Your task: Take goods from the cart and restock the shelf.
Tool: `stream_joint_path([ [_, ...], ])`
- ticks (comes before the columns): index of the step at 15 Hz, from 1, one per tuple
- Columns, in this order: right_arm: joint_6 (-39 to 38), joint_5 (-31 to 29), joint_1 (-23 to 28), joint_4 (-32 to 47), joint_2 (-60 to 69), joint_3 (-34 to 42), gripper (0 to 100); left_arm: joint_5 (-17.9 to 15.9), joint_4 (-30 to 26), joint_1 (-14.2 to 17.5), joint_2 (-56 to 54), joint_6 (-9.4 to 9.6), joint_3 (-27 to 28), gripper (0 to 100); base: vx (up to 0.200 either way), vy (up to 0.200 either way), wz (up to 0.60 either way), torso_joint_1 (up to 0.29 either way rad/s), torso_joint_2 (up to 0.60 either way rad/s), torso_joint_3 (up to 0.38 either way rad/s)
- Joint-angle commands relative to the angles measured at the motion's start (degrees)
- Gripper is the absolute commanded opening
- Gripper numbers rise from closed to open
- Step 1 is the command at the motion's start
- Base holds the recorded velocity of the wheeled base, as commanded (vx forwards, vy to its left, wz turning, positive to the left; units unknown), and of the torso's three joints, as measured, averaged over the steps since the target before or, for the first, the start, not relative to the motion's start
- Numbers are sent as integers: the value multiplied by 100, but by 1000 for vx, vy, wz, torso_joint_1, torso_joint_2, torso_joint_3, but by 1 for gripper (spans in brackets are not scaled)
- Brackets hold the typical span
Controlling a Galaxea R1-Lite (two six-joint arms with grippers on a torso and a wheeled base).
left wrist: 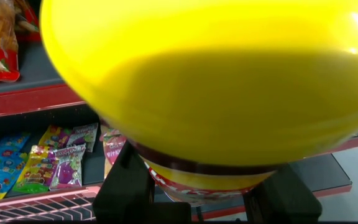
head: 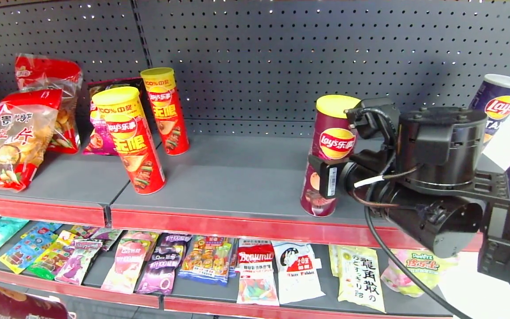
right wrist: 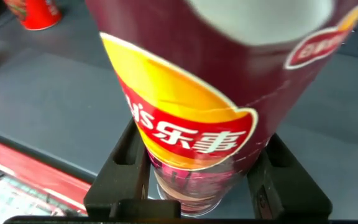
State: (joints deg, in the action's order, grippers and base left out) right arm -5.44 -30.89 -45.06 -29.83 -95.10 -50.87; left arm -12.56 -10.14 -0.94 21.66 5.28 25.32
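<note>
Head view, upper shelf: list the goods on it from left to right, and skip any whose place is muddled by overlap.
front red snack bag → nearer red can with yellow lid → farther red can with yellow lid → maroon can → dark blue can

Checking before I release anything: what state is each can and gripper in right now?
maroon can: lid on, roughly upright near the shelf front edge, gripped.
right gripper: fingers shut on the maroon can.
yellow-lidded can: lid on, gripped.
left gripper: fingers shut on the yellow-lidded can.
front red can: lid on, standing free.
rear red can: lid on, standing free.
blue can: white lid on, standing.
</note>
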Motion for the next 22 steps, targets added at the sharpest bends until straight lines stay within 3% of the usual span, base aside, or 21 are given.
stream_joint_path([
  [1,8,-75,-73,-14,-53,-37,0,-1,4,-3,-4,-1,-10,0,0,0,0,0,0,0],
  [6,175,-629,-276,4,-44,-46,0,-1,4,-3,-13,-1,-10,0,0,0,0,0,0,0],
  [19,148,-646,-469,4,-202,-213,0,43,-5,-3,-13,-1,-27,0,0,0,0,0,0,0],
  [20,131,-637,-460,4,-202,-213,100,43,-5,-3,-13,-1,-27,0,0,0,0,0,0,0],
  [22,131,-637,-460,4,-176,-213,100,43,4,-3,-13,-1,-71,0,0,0,0,0,0,0],
])
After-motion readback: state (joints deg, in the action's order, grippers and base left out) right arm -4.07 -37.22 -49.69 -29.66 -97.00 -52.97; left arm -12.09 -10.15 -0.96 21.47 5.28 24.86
